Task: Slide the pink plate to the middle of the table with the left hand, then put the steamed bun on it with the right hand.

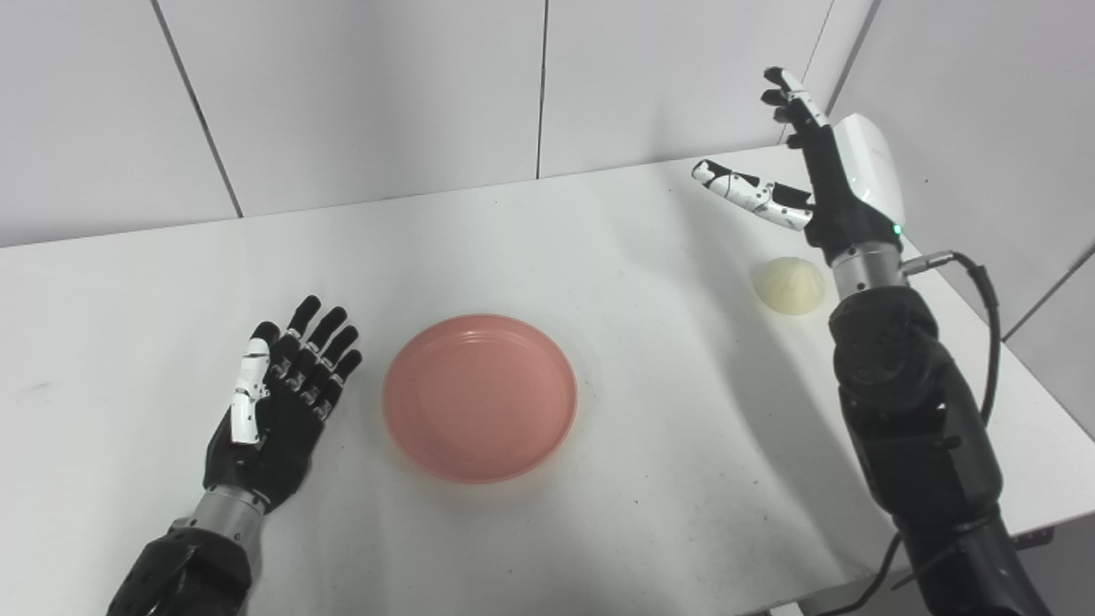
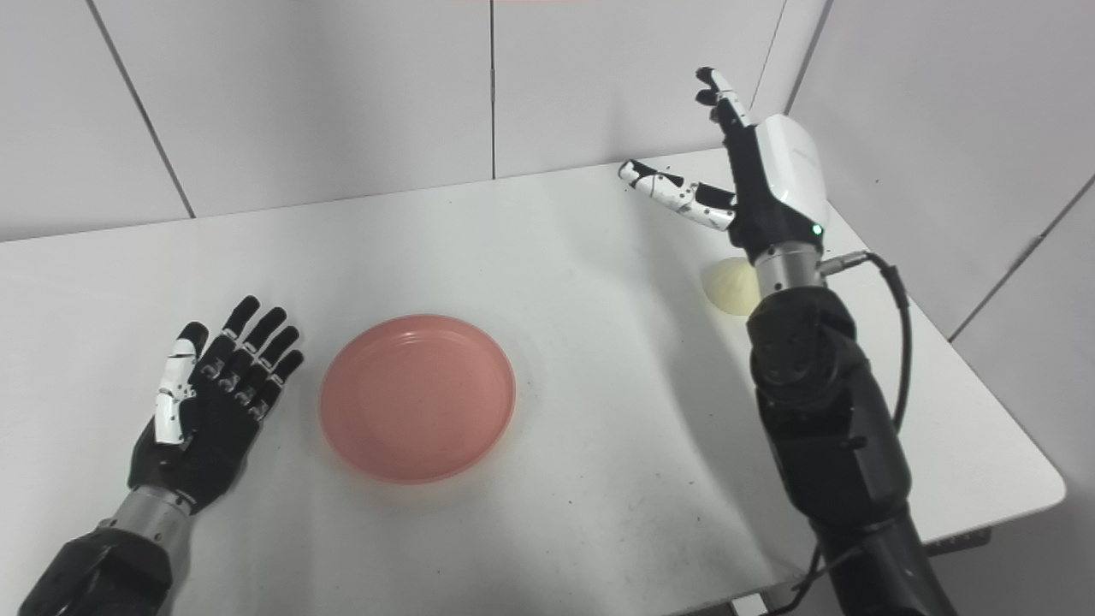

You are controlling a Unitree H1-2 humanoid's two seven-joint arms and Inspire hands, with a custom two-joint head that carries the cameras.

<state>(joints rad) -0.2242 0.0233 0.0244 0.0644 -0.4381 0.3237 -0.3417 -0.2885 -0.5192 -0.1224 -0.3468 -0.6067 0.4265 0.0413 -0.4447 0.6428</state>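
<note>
The pink plate (image 1: 479, 395) lies empty near the middle of the white table (image 1: 599, 257). My left hand (image 1: 282, 398) lies open and palm up on the table just left of the plate, not touching it. The pale steamed bun (image 1: 789, 284) sits near the table's right edge. My right hand (image 1: 821, 180) is raised above and behind the bun, open, with fingers pointing up and thumb spread to the left. In the right eye view the right forearm partly hides the bun (image 2: 729, 285).
White panel walls stand behind the table. The table's right edge and front right corner (image 2: 1048, 488) are close to my right arm. A black cable (image 1: 984, 282) loops from the right wrist.
</note>
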